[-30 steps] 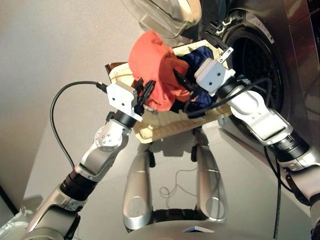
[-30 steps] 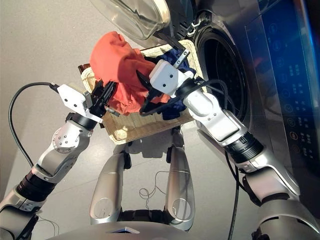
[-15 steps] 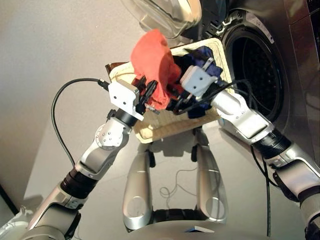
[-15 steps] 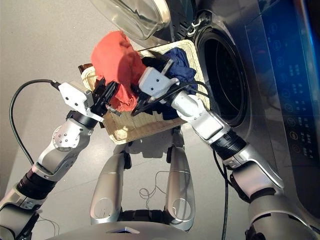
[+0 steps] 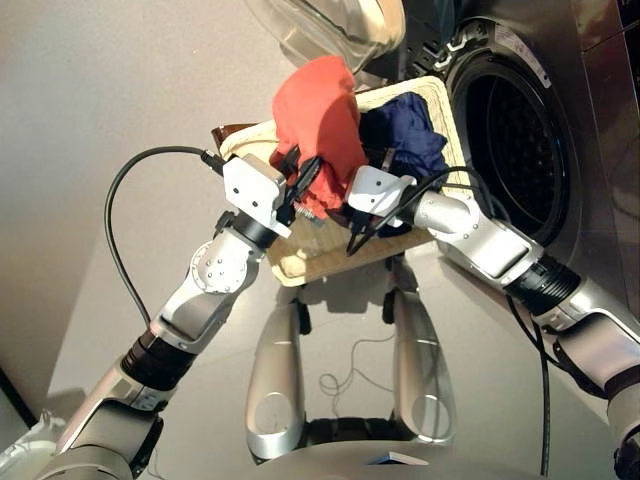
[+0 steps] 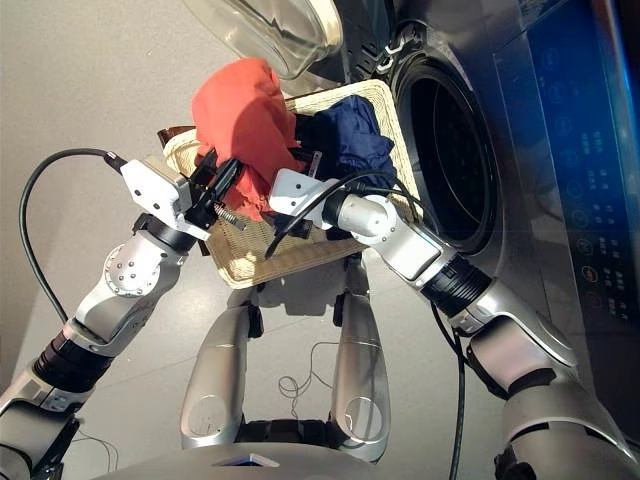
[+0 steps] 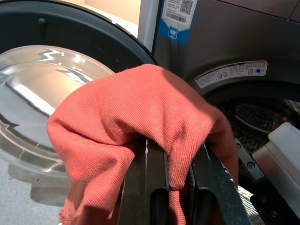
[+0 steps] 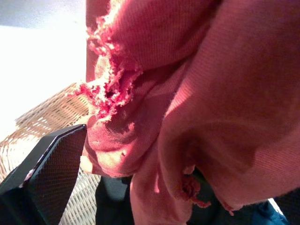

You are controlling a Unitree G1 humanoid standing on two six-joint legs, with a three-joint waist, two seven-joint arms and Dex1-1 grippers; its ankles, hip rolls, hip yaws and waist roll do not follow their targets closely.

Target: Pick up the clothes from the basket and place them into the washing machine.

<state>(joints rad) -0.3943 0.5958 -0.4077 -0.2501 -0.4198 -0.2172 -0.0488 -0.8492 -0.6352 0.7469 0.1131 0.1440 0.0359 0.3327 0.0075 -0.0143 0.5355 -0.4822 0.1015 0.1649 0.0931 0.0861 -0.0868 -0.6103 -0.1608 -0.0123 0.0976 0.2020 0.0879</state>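
My left gripper [image 5: 308, 178] is shut on the coral red-orange garment [image 5: 318, 115] and holds it up over the basket [image 5: 300, 265]; in the left wrist view the cloth [image 7: 140, 112] drapes over both fingers. My right gripper [image 5: 340, 205] is open right under the hanging coral cloth [image 8: 201, 93], with one finger [image 8: 51, 178] showing above the wicker [image 8: 42, 122] and the other hidden by cloth. A navy blue garment [image 5: 405, 135] lies at the basket's right end, partly over something black [image 8: 112, 201]. The washing machine's drum mouth [image 5: 510, 150] gapes just right of the basket.
The round glass door [image 5: 330, 25] stands swung open above the basket's far side. A black cable [image 5: 120, 230] loops out from my left wrist over the grey floor. The machine's control panel [image 6: 590, 200] runs along the far right.
My right gripper has swung left from the navy garment by the drum mouth to beneath the coral garment. My left gripper has shifted the coral garment slightly right.
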